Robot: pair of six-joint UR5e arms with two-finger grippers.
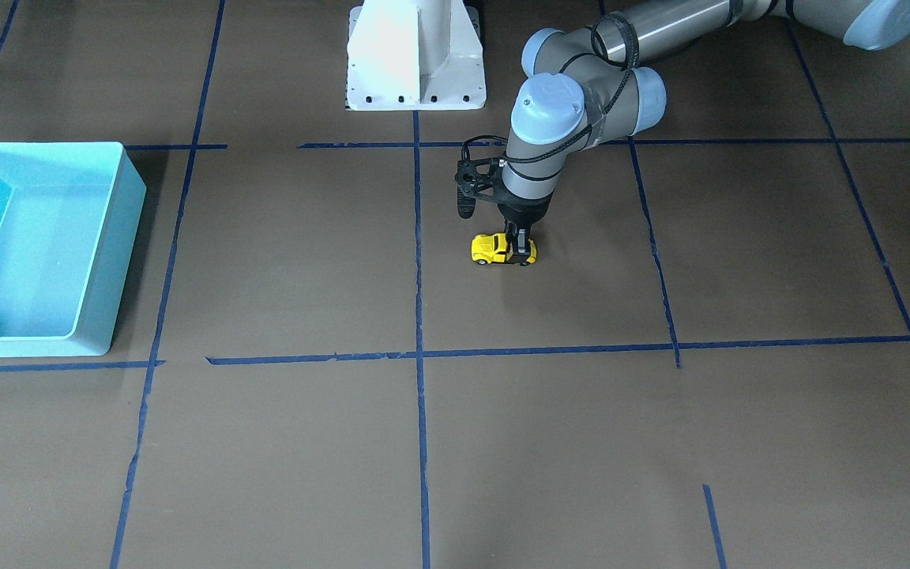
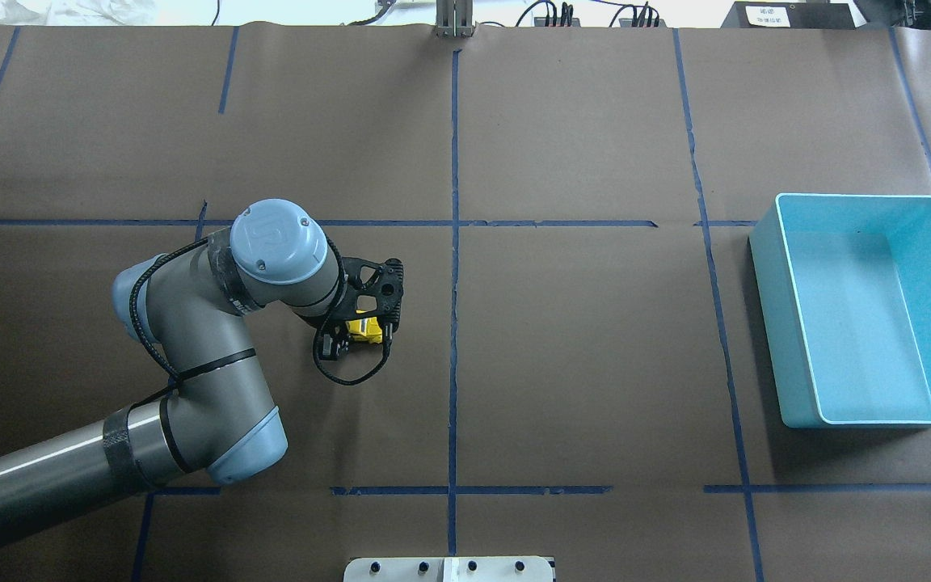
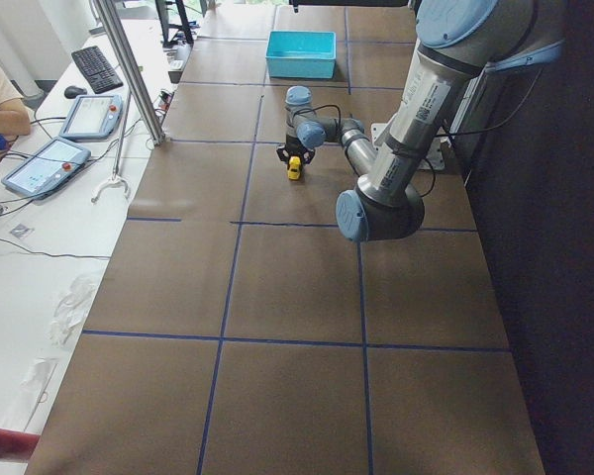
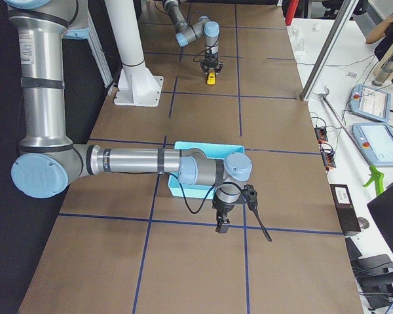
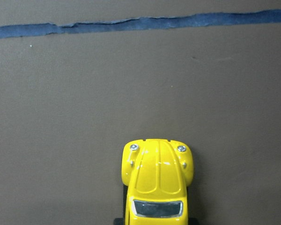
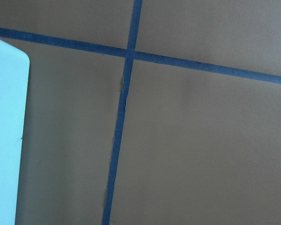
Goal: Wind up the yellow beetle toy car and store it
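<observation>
The yellow beetle toy car point(image 1: 494, 249) stands on its wheels on the brown table near the middle line. My left gripper point(image 1: 520, 250) points straight down and is shut on the car's rear half. The overhead view shows the car point(image 2: 367, 326) mostly hidden under the wrist. The left wrist view shows its hood and windshield point(image 5: 158, 180) on the paper. My right gripper point(image 4: 221, 227) hangs over the table just in front of the turquoise bin point(image 4: 203, 149). It shows only in the right side view, so I cannot tell its state.
The turquoise bin point(image 2: 781, 331) is empty and stands on the robot's right side of the table, also at the front view's left point(image 1: 127, 261). Its corner shows in the right wrist view point(image 6: 7, 140). The white robot base point(image 1: 415, 55) stands at the table's near edge. Blue tape lines cross the paper.
</observation>
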